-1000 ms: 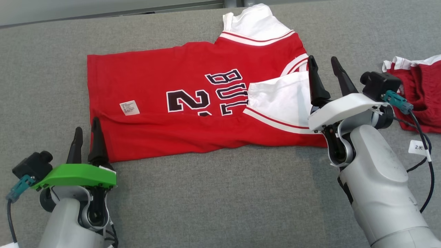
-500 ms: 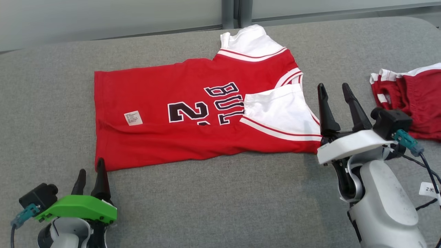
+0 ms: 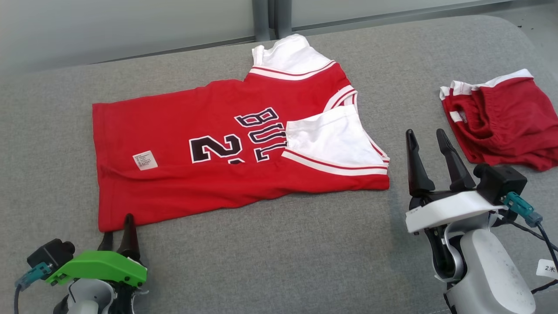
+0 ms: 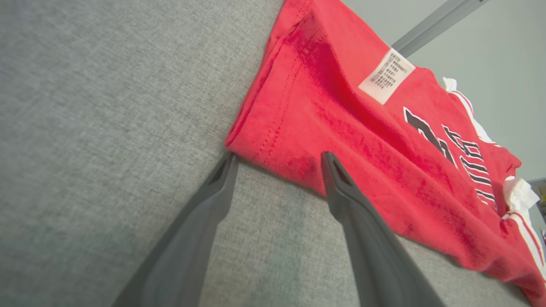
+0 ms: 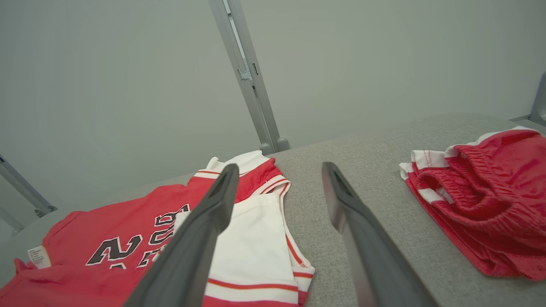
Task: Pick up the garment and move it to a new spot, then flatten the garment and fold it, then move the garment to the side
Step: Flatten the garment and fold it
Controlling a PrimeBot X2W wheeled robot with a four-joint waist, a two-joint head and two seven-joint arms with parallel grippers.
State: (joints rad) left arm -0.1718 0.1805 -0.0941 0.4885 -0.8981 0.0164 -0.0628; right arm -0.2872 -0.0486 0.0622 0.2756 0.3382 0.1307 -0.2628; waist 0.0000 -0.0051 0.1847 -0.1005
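Grey cloth surface (image 3: 279, 257) is seen nearest, with both grippers raised over it. The left gripper (image 3: 117, 226) is held open and empty, its tips set at the near left hem corner of the garment (image 3: 174, 131); whether the cloth is touched cannot be told. The right gripper (image 3: 425, 131) is likewise spread wide, with nothing held, and is placed between the garment's right end and a pair of red shorts (image 3: 501, 122). The garment, a red jersey with white sleeves, is laid flat mid-surface, one sleeve folded onto the chest. A metal post (image 3: 263, 17) is seen against a pale wall behind.
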